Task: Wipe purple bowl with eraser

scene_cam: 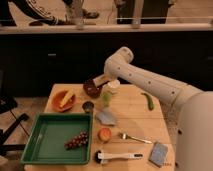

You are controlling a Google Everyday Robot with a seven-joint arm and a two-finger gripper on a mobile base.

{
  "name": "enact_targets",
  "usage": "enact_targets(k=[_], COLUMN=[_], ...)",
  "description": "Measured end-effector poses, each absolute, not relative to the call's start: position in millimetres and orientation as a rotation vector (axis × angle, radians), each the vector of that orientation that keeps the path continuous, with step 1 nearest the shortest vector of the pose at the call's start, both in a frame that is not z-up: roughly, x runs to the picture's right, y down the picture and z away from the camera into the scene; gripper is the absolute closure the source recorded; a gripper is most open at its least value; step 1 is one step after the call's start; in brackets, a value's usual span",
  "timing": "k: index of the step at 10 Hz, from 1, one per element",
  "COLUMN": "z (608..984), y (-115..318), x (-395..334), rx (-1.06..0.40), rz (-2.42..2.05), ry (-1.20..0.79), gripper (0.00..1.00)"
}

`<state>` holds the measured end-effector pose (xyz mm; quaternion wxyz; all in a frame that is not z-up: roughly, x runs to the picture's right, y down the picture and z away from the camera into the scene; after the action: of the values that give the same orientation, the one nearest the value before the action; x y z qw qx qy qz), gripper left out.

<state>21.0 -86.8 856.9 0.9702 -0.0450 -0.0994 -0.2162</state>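
The purple bowl (91, 89) sits at the back of the wooden table (132, 117), right of the orange bowl (63, 100). My gripper (104, 81) reaches down from the white arm at the bowl's right rim. It is shut on the eraser (99, 81), a pale tan block that slants down and left so its lower end is in the air by the bowl. The bowl seems slightly tipped. The fingers are mostly hidden behind the eraser and wrist.
A small dark cup (88, 106) stands in front of the bowl, with a green object (106, 98) and a white cup (114, 85) to its right. Also here: green tray (45, 145) holding grapes (76, 141), blue-grey sponge (105, 118), orange fruit (104, 134), fork (134, 138), white-handled brush (119, 156), grey pad (159, 153), green vegetable (148, 100).
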Motion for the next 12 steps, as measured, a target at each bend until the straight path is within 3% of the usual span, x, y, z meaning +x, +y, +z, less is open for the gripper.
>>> enact_targets(k=[12], z=[904], y=[-84], x=[12], rx=[-0.184], rz=[-0.458], ry=[-0.208], gripper=[0.88])
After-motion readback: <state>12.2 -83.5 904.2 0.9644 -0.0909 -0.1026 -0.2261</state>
